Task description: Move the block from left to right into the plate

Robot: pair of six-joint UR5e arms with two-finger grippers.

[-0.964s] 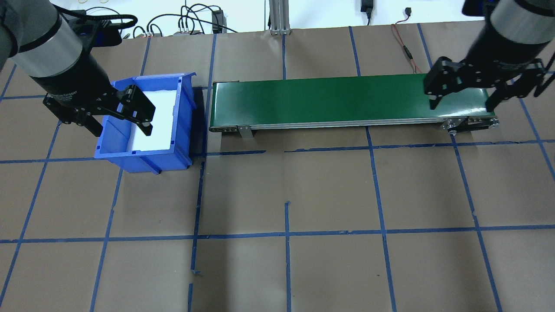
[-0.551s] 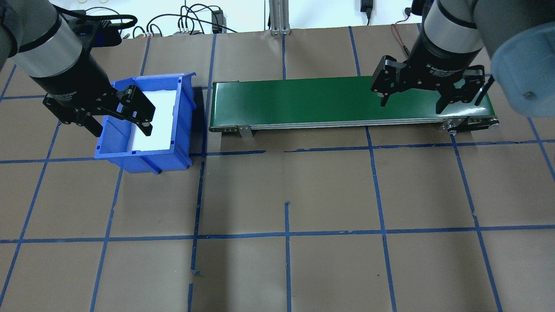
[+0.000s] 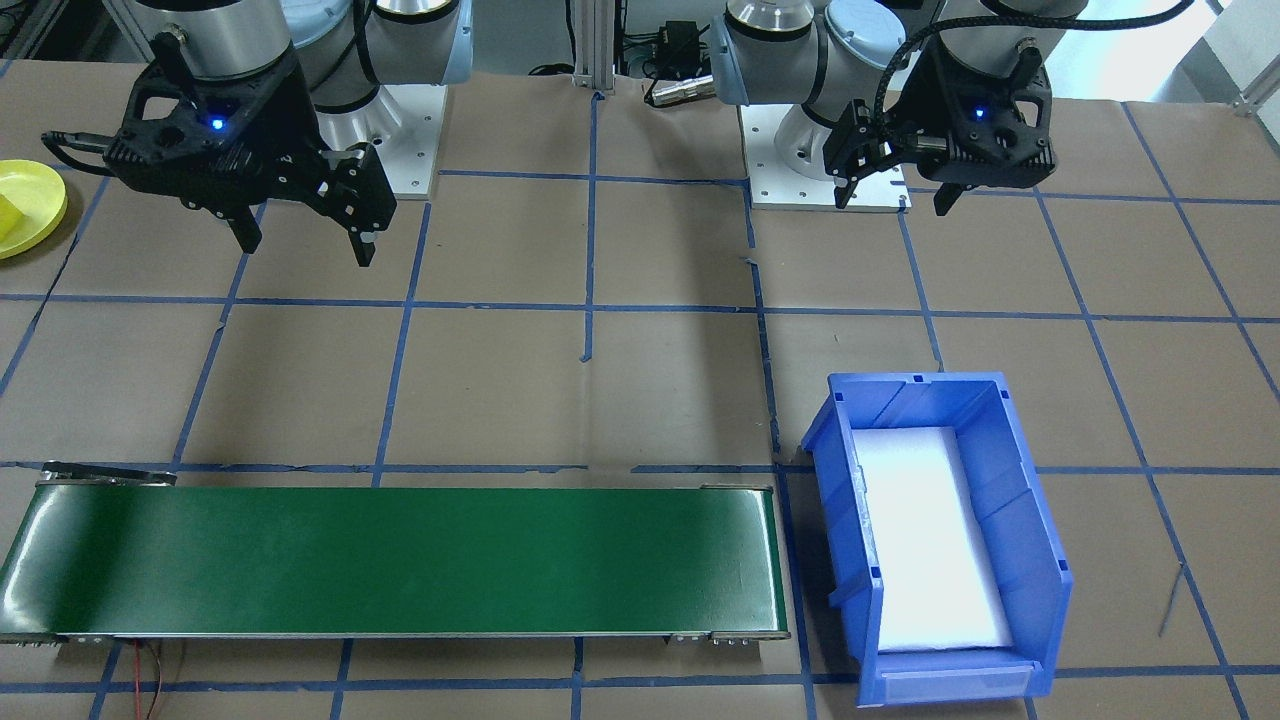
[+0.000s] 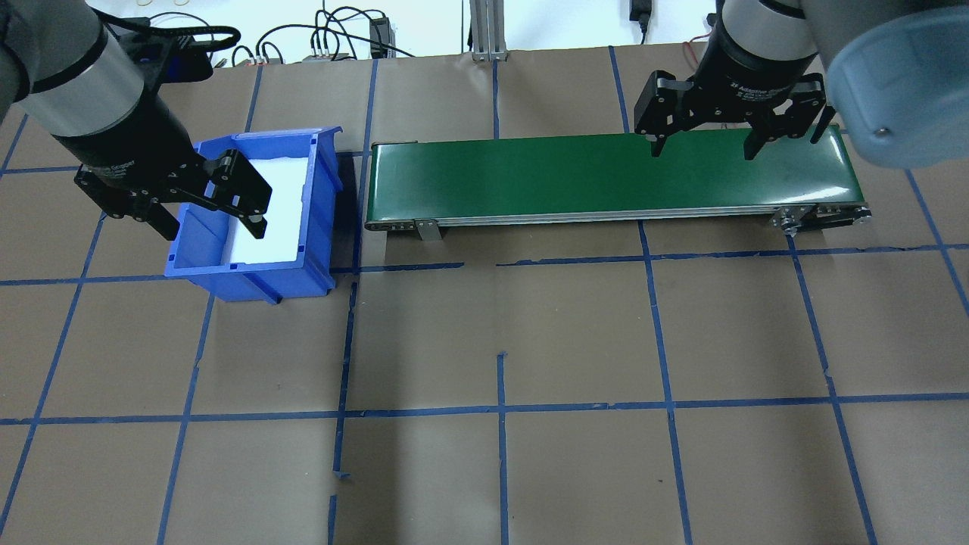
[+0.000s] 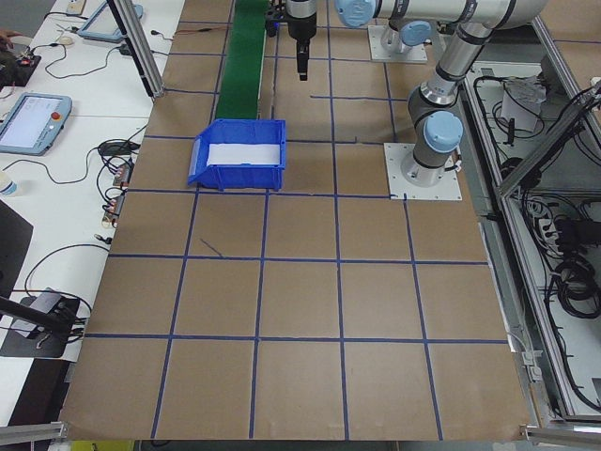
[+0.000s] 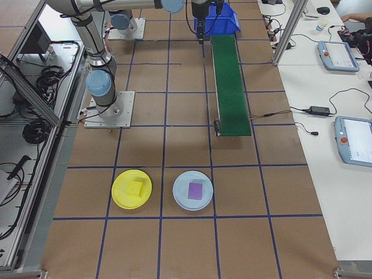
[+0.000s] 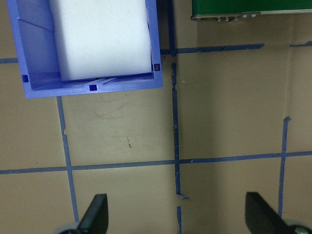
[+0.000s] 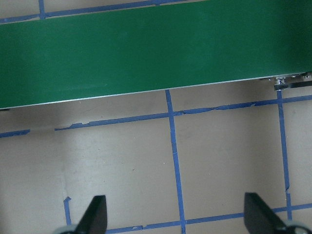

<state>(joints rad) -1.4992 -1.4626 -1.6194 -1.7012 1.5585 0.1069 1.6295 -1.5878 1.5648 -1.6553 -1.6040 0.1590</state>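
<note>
The yellow plate [image 6: 125, 197] lies on the table's right end, and a yellow block [image 6: 136, 188] rests flat in it. In the front-facing view the yellow plate [image 3: 30, 195] is cut by the left edge. My left gripper [image 4: 212, 225] hangs open and empty before the blue bin [image 4: 322, 197]; the left gripper [image 7: 176, 217] looks down on bare paper just before the bin. My right gripper [image 4: 702, 153] is open and empty too, high up before the right part of the green conveyor [image 4: 530, 178]. Only the right gripper [image 8: 175, 217] fingertips show in the right wrist view.
The blue bin [image 3: 1040, 530] holds only a white foam pad [image 3: 925, 540]. Beside the yellow plate lies a pale blue plate [image 6: 180, 200] with a purple block [image 6: 195, 189]. Blue tape lines grid the brown paper. Cables run along the far table edge.
My right arm has swung left and toward the far side, from before the conveyor's right end to before its right part. Its gripper stays open. The left arm has not moved.
</note>
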